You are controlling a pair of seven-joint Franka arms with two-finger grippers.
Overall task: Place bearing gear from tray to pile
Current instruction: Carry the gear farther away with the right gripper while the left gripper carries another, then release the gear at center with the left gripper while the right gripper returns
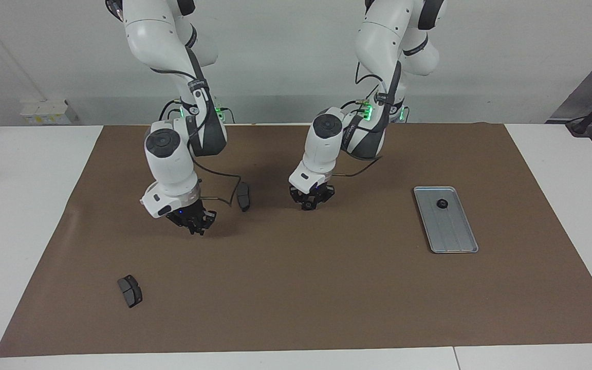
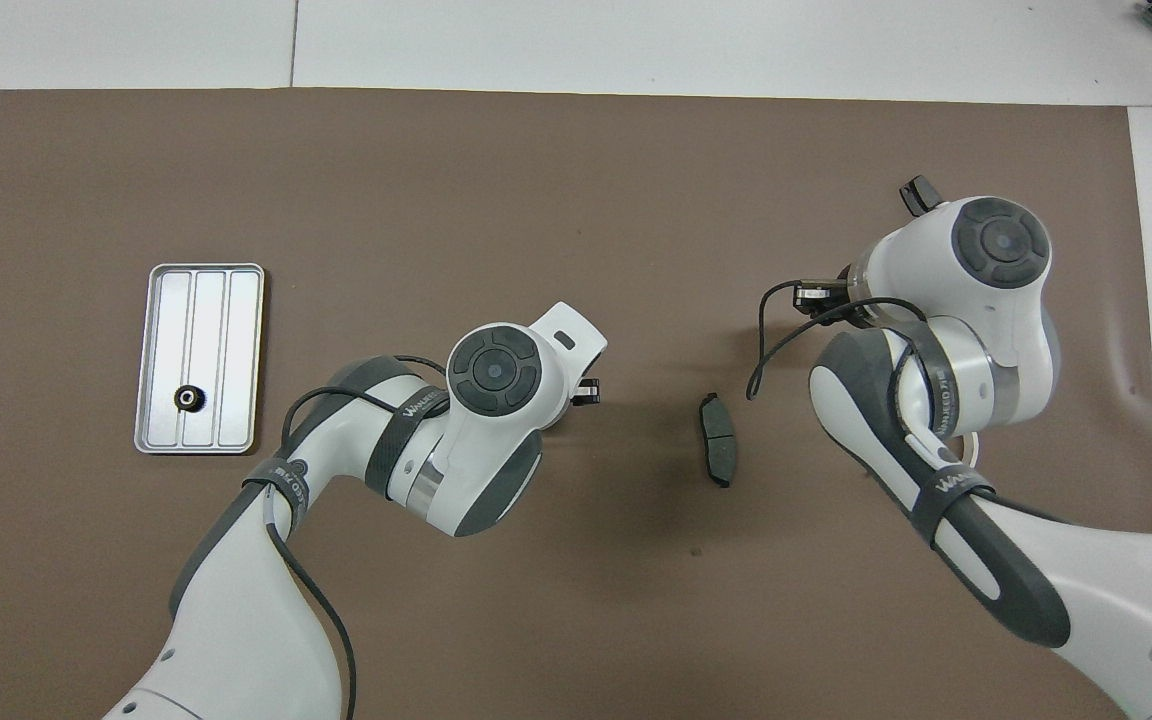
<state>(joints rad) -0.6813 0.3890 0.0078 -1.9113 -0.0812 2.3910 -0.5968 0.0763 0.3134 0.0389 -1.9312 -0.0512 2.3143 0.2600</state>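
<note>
My left gripper (image 1: pixel 310 204) hangs low over the brown mat (image 1: pixel 327 288), toward the right arm's end from the flat silver-grey ridged metal tray (image 1: pixel 455 241) and well apart from it; it carries a small dark round part between its fingertips, though I cannot tell how firm the grip is. My right gripper (image 1: pixel 193 226) hangs partly open, most likely holding something, further still from the tray. A small black bearing gear (image 2: pixel 186 398) lies in the tray, at its robot-side end. One dark grey curved brake pad (image 2: pixel 717 440) lies between the grippers; a second (image 1: pixel 130 291) lies farther out.
</note>
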